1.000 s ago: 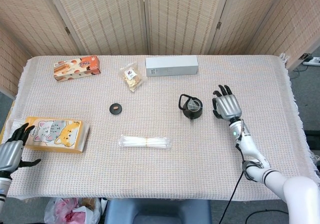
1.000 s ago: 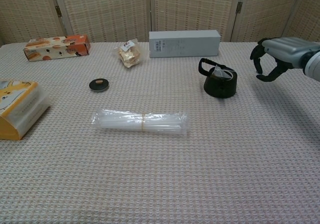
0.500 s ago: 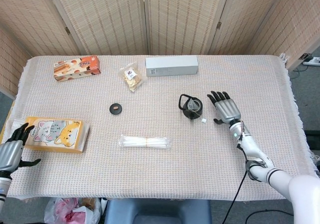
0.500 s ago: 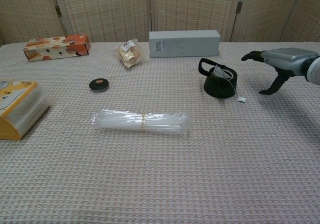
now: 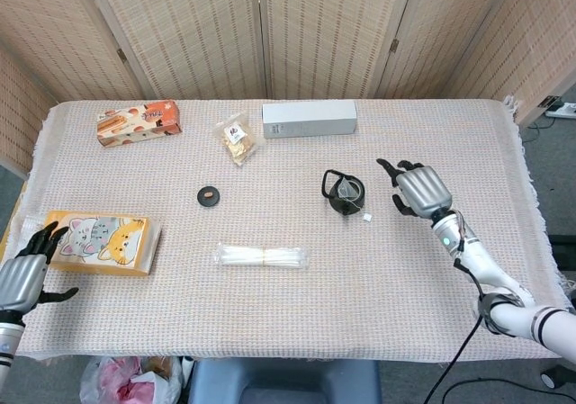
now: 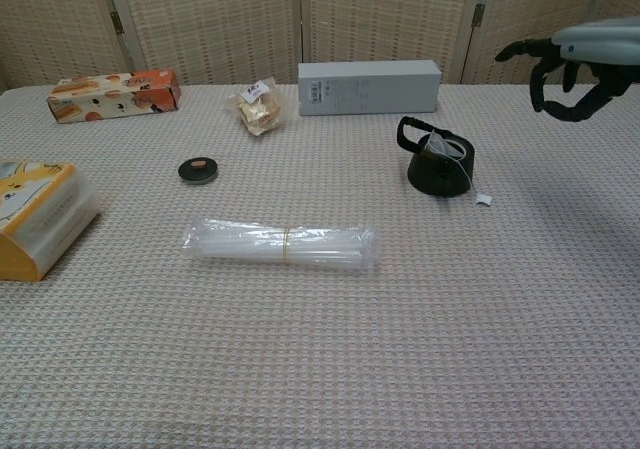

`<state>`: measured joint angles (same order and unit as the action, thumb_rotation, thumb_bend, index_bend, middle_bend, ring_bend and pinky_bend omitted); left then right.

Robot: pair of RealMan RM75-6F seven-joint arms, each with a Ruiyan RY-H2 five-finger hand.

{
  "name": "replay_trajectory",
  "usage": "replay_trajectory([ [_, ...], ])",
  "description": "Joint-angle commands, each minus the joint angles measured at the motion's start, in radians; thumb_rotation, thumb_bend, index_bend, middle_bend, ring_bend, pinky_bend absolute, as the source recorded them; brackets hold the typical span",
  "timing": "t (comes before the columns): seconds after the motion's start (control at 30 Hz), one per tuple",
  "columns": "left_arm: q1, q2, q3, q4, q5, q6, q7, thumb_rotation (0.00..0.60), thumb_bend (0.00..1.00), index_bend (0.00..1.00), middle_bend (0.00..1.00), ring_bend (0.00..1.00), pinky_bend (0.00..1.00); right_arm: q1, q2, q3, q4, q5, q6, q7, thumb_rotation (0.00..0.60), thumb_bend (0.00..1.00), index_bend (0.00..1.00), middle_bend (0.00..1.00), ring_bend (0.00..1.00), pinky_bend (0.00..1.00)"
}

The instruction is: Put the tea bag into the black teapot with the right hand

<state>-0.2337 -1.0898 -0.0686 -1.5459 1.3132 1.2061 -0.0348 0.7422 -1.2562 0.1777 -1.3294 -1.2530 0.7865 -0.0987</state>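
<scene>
The black teapot stands lidless right of the table's middle, with the pale tea bag inside its mouth. The bag's string hangs over the rim and ends in a small white tag lying on the cloth. My right hand hovers raised to the right of the pot, fingers apart and loosely curved, holding nothing. My left hand hovers at the table's front left corner, empty with fingers spread.
The pot's round black lid lies to the left. A clear bundle of straws sits in front. A white box, a snack bag, an orange box and a cat-print box are also on the cloth.
The right hand lifted and drew away to the right of the teapot. The tag dropped onto the cloth beside the pot half a second ago and stays there. The left hand barely shifted.
</scene>
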Motion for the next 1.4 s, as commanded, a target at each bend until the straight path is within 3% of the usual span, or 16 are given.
replay_trajectory([
  [0.03, 0.003, 0.001, 0.001, -0.002, 0.005, 0.007, -0.002, 0.6, 0.11, 0.0, 0.0, 0.04, 0.28, 0.035, 0.054, 0.013, -0.067, 0.009, -0.071, 0.015, 0.6, 1.0, 0.01, 1.0, 0.86, 1.0],
  [0.17, 0.008, 0.005, 0.004, -0.005, 0.019, 0.019, -0.009, 0.6, 0.11, 0.0, 0.0, 0.04, 0.28, 0.106, 0.108, 0.023, -0.094, 0.023, -0.255, 0.13, 0.6, 1.0, 0.04, 1.0, 0.95, 1.0],
  [0.37, 0.011, 0.009, 0.006, -0.004, 0.024, 0.023, -0.02, 0.6, 0.11, 0.0, 0.0, 0.04, 0.28, 0.184, 0.078, 0.006, -0.032, 0.066, -0.383, 0.126, 0.6, 1.0, 0.04, 1.0, 0.96, 1.0],
  [0.7, 0.015, 0.014, 0.006, -0.002, 0.026, 0.027, -0.037, 0.6, 0.11, 0.0, 0.0, 0.04, 0.28, 0.238, 0.013, -0.025, 0.048, 0.122, -0.439, 0.115, 0.6, 1.0, 0.05, 1.0, 0.97, 1.0],
  [1.4, 0.013, 0.016, 0.003, 0.002, 0.018, 0.018, -0.048, 0.6, 0.11, 0.0, 0.0, 0.04, 0.28, 0.291, -0.118, -0.089, 0.2, 0.124, -0.52, 0.135, 0.6, 1.0, 0.1, 1.0, 0.97, 1.0],
])
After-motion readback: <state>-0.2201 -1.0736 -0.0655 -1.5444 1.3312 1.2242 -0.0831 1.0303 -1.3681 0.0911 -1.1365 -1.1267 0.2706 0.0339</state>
